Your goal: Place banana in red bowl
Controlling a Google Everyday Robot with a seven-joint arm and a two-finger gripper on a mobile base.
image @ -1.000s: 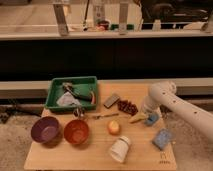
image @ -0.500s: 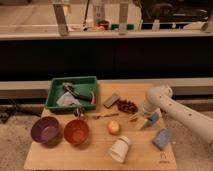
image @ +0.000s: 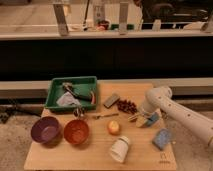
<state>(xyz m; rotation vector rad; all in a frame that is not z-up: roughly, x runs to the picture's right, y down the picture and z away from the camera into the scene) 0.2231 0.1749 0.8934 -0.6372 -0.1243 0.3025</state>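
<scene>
The red bowl (image: 76,131) stands at the front left of the wooden table, next to the purple bowl (image: 46,130). The banana (image: 142,121) is a small pale-yellow shape at the middle right of the table, partly hidden under my arm. My gripper (image: 140,116) hangs from the white arm that comes in from the right. It is low over the table, right at the banana. I cannot tell whether it touches the banana.
A green tray (image: 88,80) with utensils stands at the back left. A grey block (image: 111,100), dark grapes (image: 126,106), a spoon (image: 102,116), a round orange fruit (image: 114,127), a tipped white cup (image: 120,148) and a blue sponge (image: 161,139) lie around. A blue object (image: 152,119) lies beside the banana.
My arm has shifted a little to the left and down, bringing the gripper closer to the banana. The other objects have not moved.
</scene>
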